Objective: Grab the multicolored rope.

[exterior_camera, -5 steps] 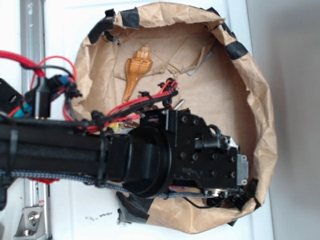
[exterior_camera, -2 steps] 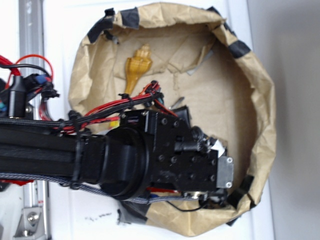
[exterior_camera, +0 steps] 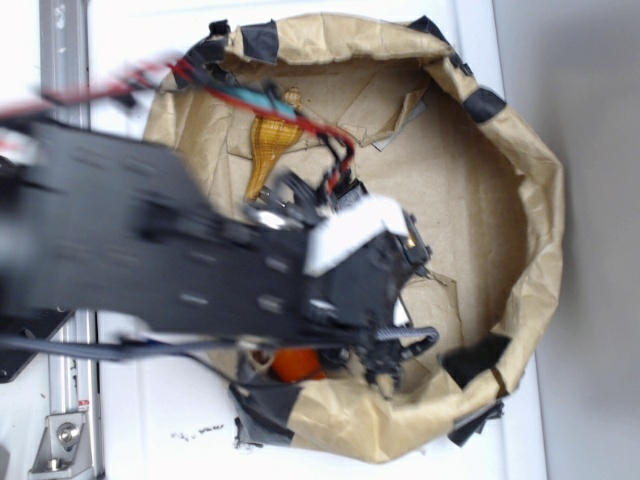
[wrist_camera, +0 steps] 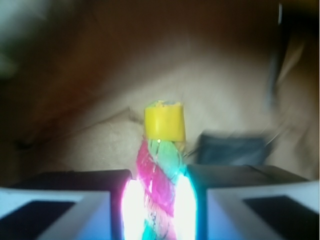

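Multicolored rope pinched between the fingers of the gripper, yellow-capped end projecting far, apparently to secure the grab.

The multicolored rope sits between the tool's 2 fingers, inside the paper-lined basin.

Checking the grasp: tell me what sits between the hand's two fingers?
The multicolored rope, its yellow-capped end poking out beyond the fingers; the wrist view shows it.
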Controlling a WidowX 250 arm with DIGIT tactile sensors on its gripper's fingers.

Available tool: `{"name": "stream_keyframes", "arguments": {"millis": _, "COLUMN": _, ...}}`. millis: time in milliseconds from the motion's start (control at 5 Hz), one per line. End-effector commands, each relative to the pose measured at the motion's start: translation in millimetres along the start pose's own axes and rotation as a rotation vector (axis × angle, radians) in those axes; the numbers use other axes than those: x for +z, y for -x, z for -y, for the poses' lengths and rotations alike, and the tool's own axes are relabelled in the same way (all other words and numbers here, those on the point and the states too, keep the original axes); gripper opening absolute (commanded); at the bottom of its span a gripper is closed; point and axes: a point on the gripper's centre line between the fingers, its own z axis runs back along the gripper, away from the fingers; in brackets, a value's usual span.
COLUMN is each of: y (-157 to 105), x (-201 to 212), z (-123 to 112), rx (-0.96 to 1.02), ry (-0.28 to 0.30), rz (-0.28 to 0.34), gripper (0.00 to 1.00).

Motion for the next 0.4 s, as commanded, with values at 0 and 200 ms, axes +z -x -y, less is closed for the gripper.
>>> {"name": "stream_keyframes", "arguments": {"millis": 0, "y": -57.1, "x": 68.7, "z": -0.9, "rx": -0.372, "ry": 0.141, "rz": -0.008, "gripper": 0.0}}
{"name": "stream_keyframes", "arguments": {"millis": 200, "y": -58.9, "x": 72.6, "z": -0.4, "rx": -0.407, "ry": 0.121, "rz": -0.038, "gripper": 0.0}}
